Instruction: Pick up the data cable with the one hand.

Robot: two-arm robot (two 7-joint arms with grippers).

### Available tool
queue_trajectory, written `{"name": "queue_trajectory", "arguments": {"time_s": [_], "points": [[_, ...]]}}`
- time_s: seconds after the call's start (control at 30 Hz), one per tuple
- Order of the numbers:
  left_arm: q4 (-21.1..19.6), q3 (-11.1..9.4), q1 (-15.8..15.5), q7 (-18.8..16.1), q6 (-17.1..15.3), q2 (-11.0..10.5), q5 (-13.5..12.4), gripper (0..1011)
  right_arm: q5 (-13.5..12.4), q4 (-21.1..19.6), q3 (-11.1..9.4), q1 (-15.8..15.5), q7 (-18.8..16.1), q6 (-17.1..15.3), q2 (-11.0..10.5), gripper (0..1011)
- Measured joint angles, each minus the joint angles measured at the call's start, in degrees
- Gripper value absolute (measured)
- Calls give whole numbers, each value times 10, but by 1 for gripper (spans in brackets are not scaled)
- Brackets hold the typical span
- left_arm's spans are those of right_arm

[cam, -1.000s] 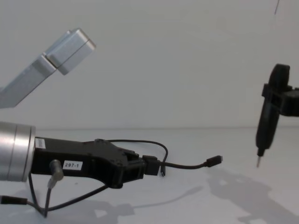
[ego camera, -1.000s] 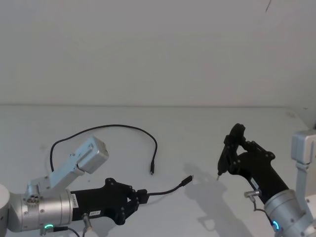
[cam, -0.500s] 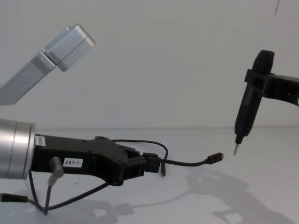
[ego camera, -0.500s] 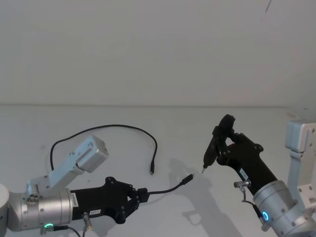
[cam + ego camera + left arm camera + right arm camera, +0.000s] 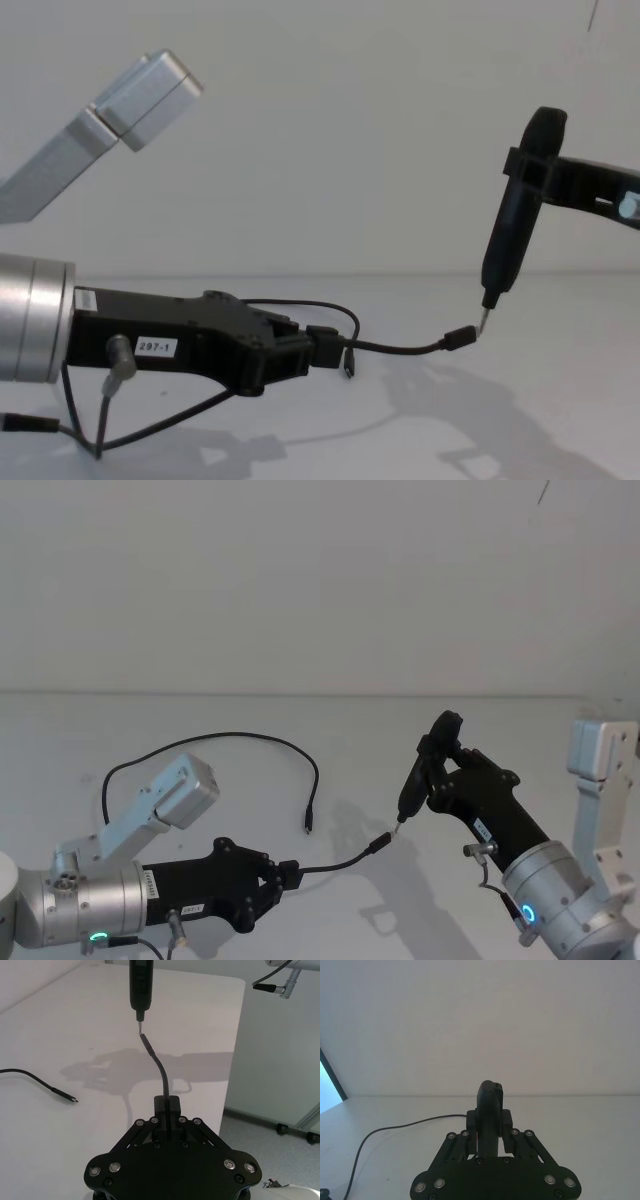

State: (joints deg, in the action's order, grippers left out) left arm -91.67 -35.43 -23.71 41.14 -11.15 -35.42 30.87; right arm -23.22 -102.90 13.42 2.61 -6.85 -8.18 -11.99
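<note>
My left gripper (image 5: 278, 877) hovers low over the white table at the front left, shut on the data cable (image 5: 345, 862). The cable curves forward to a small plug with a silver tip (image 5: 462, 338). In the left wrist view the cable (image 5: 159, 1067) rises from the shut gripper (image 5: 167, 1120) toward a black pen-shaped tool (image 5: 141, 985). My right gripper (image 5: 445, 780) is shut on that tool (image 5: 418, 777), and the tool's metal tip meets the cable's free plug. The chest view has the tool (image 5: 515, 220) tilted, tip down on the plug.
The rest of the same black cable (image 5: 230, 737) lies in a loop on the table (image 5: 520, 730) behind my left arm, its slim plug (image 5: 308, 825) pointing toward me. The table's edge (image 5: 234, 1055) drops off beside the tool in the left wrist view.
My right arm has carried the pen-shaped tool left until its tip reached the cable's free plug. The left gripper and held cable have stayed put.
</note>
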Motion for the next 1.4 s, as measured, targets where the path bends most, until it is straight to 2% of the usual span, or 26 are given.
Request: {"name": "queue_trajectory", "arguments": {"time_s": [0.9, 1.4], "points": [[2, 3, 2, -12, 4, -3, 2, 38, -13, -3, 3, 6, -6, -19, 5, 279], [21, 2, 1, -25, 10, -2, 1, 38, -15, -3, 4, 7, -7, -21, 6, 279]]}}
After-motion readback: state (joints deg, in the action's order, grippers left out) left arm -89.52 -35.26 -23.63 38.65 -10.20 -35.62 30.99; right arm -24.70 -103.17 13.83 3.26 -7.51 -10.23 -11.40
